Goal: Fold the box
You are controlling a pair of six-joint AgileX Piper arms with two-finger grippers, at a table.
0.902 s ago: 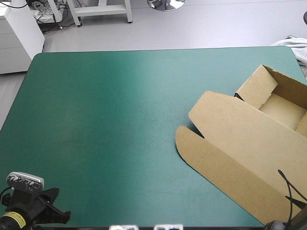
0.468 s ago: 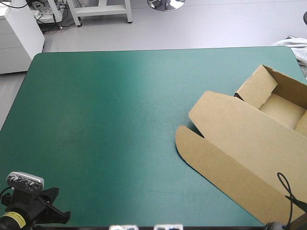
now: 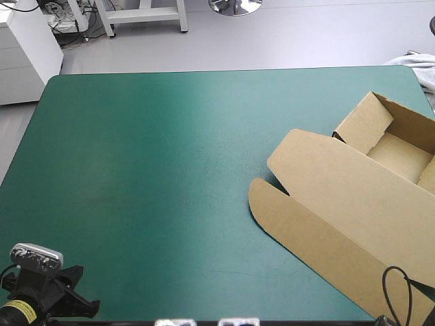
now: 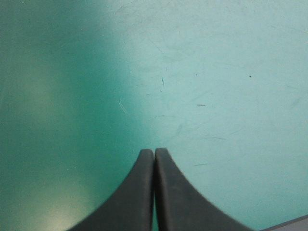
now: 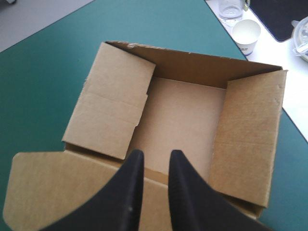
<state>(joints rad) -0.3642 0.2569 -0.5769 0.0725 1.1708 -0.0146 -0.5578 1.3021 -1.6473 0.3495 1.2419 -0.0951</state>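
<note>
I have the wide teal-green table cover in view, and the brown cardboard box lies at its right edge as an open tray, walls raised and lid flat. The right gripper hovers over the tray with its black fingers narrowly parted, holding nothing. The left gripper is closed tight and empty.

box on table, right side | tray behind lid

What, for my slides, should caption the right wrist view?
Right claw, slightly open, above the open brown box on the teal-green cover.
</note>
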